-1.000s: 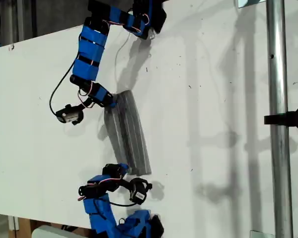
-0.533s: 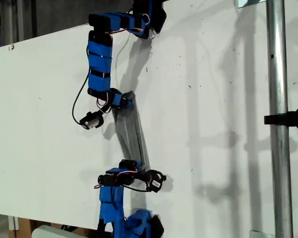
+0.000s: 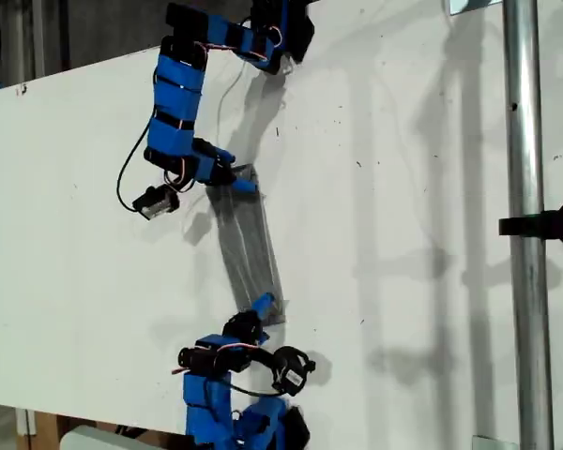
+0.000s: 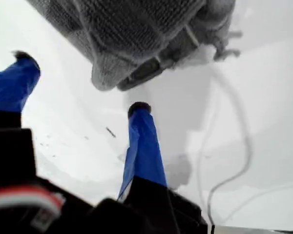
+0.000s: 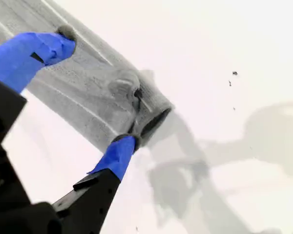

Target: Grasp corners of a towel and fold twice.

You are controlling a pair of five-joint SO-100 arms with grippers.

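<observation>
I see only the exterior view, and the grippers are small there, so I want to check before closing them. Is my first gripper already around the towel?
Observer: No. In the first wrist view my first gripper is open, and the end of the towel lies beyond its fingertips, not between them.
Operator: And my second gripper, is it placed better?
Observer: Yes. In the second wrist view my second gripper is also open, but it straddles the folded end of the towel: one of its fingertips is over the cloth and the other is by the cloth's edge.
</observation>
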